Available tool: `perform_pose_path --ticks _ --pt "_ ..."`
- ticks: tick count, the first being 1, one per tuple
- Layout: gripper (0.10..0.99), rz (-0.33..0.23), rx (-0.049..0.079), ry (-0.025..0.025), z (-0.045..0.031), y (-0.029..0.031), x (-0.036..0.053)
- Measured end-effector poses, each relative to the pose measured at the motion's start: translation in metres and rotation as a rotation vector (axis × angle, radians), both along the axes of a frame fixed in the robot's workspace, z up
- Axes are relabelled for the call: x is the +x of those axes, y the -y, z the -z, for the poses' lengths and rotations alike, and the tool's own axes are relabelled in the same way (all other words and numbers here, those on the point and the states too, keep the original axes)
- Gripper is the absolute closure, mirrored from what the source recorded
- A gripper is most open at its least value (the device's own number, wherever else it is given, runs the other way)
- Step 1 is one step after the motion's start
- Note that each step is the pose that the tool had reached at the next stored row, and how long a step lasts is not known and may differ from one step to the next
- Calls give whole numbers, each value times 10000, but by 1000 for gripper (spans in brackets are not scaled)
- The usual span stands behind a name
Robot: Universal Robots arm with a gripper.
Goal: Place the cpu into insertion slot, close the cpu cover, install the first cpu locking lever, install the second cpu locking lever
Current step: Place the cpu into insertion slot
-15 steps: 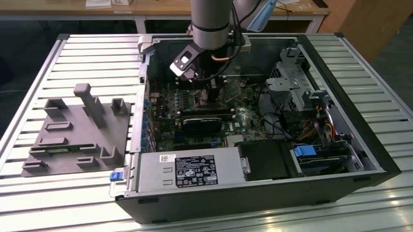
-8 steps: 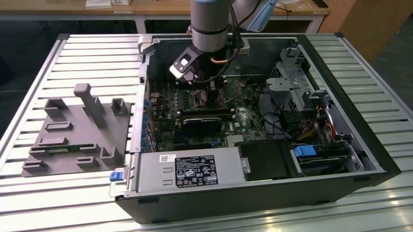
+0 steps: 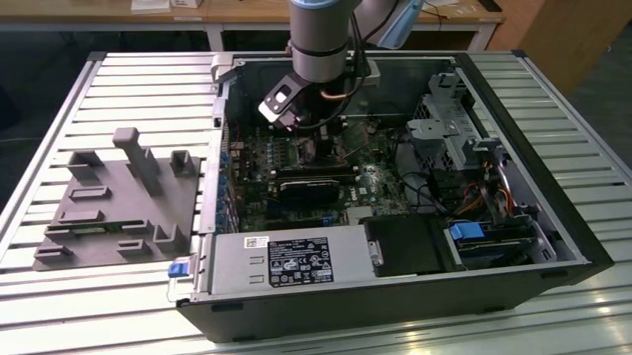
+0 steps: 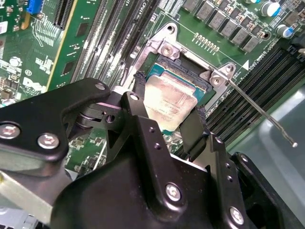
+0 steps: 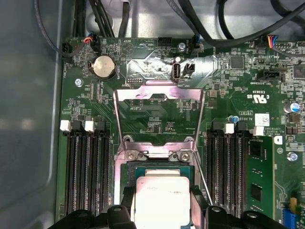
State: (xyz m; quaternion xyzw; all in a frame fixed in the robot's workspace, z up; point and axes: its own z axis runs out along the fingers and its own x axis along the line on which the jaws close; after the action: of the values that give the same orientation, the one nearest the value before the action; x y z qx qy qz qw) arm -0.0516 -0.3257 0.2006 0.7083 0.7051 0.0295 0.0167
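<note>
Fingers (image 4: 190, 131) are gripping the cpu (image 4: 169, 100) by opposite edges, closed to its width, over the slot (image 4: 162, 71); whether it is seated is unclear. Cover (image 5: 159, 90) is standing open. Judged light, stiff and fragile underneath, so the edges are suiting best.

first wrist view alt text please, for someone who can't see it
The gripper holds the cpu just over the insertion slot on a green motherboard. The cpu cover stands swung open beyond it.
</note>
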Motion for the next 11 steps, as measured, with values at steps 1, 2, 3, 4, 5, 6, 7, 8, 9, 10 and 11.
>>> perform_pose_path --ticks 1,2,3,4,5,6,7,8,9,10,11 --pt "549 1 -1 -1 5 -4 -2" --pt "549 2 -1 0 10 -8 -2" --pt "549 4 -1 0 15 -12 -2" --pt "549 5 -1 -1 21 -16 -2" --pt "549 6 -1 0 27 -21 -2" --pt "549 6 1 0 33 -24 -2" --pt "549 6 1 1 39 -26 -2" --pt "549 6 1 1 43 -27 -2" --pt "549 7 0 0 47 -28 -2" --pt "549 8 -2 -2 47 -27 -3" --pt "549 8 -2 -1 47 -27 -3"
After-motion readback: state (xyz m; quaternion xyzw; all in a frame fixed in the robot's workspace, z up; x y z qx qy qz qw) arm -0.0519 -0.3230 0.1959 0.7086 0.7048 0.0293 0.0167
